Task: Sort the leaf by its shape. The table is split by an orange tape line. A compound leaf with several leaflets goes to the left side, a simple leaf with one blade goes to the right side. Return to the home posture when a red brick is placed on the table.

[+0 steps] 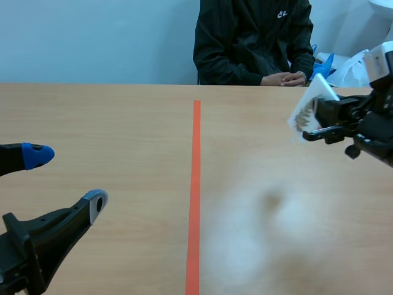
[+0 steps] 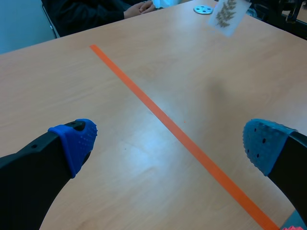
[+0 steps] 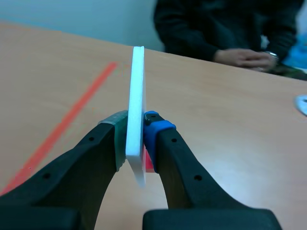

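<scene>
The right wrist view catches the card (image 3: 136, 86) only edge-on: a thin white slab pinched upright between the pads of the right tool (image 3: 135, 128). Its face shows in the left wrist view, printed with a brownish-green sprig (image 2: 225, 13) of many small leaflets. The card is held above the desk (image 1: 123, 123), right of the orange line (image 1: 196, 184). The left tool (image 1: 69, 178) gapes wide over the left half, holding nothing.

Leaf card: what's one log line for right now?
right hand: shut on leaf card, raised, right of tape line | left hand: open, empty
</scene>
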